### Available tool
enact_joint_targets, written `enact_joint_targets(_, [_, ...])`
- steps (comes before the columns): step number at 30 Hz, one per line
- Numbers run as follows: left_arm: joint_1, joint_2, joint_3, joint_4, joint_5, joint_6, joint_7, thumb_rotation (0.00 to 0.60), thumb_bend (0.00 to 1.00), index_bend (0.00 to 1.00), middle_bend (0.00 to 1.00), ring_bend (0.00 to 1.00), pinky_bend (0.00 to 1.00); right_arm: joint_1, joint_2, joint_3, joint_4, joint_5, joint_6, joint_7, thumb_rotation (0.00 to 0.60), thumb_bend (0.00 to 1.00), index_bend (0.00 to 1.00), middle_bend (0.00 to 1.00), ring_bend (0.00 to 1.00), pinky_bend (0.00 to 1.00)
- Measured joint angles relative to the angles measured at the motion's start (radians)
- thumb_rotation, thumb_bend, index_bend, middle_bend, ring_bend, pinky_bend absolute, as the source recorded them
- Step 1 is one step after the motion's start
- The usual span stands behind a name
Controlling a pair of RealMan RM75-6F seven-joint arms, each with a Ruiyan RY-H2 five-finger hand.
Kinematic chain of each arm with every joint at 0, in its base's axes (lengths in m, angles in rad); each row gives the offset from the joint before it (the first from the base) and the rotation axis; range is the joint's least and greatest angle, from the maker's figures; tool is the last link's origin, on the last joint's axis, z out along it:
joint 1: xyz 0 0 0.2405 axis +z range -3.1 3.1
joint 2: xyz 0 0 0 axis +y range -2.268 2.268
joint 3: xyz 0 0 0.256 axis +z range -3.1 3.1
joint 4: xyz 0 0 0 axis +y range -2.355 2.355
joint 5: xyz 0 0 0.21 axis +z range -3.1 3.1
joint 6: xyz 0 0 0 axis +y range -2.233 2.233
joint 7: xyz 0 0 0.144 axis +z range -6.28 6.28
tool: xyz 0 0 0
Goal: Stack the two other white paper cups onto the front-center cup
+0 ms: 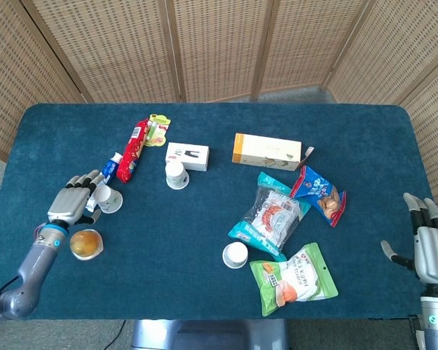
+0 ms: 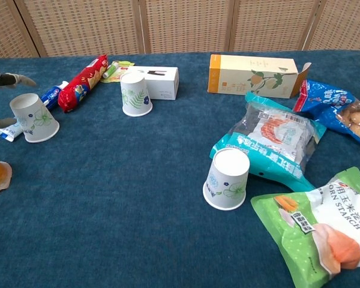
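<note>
Green snack bag (image 2: 324, 231) at tabletop's front right corner reads "CORN STARCH" on its white label; other packaging text illegible.

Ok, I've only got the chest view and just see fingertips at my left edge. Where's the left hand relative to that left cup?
Observer: The left hand is right against the left cup, fingers reaching along its side. I can't tell if it grips it.
Operator: And the right hand? I don't see it.
Observer: The right hand is at the table's right edge, fingers apart, holding nothing.
Operator: What's the orange thing cut off on my left?
Observer: A round orange snack in clear wrap, lying beside the left wrist.
</note>
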Motion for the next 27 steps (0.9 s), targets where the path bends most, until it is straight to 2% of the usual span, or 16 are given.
enact_joint_targets(5, [-0.017,-0.046,-0.002,0.059,-0.002,-0.013,-0.031,0.592,0.46,0.01,0.00,0.02,0.24,-0.008,0.011,0.000,-0.013,-0.002,0.009,-0.001,0.542,0.28,0.00,0.13,0.00,0.41])
enact_joint_targets(10, [-0.025,-0.085,0.001,0.108,0.014,-0.010,-0.058,0.600,0.46,0.08,0.08,0.21,0.41,-0.011,0.016,-0.001,-0.024,-0.005,0.012,-0.006,0.541,0.28,0.00,0.13,0.00,0.41])
enact_joint_targets(27, [-0.024,-0.102,0.006,0.136,0.033,0.018,-0.090,0.600,0.46,0.26,0.24,0.30,0.56,-0.009,0.013,0.002,-0.035,-0.009,0.008,-0.015,0.542,0.28,0.00,0.13,0.00,0.41])
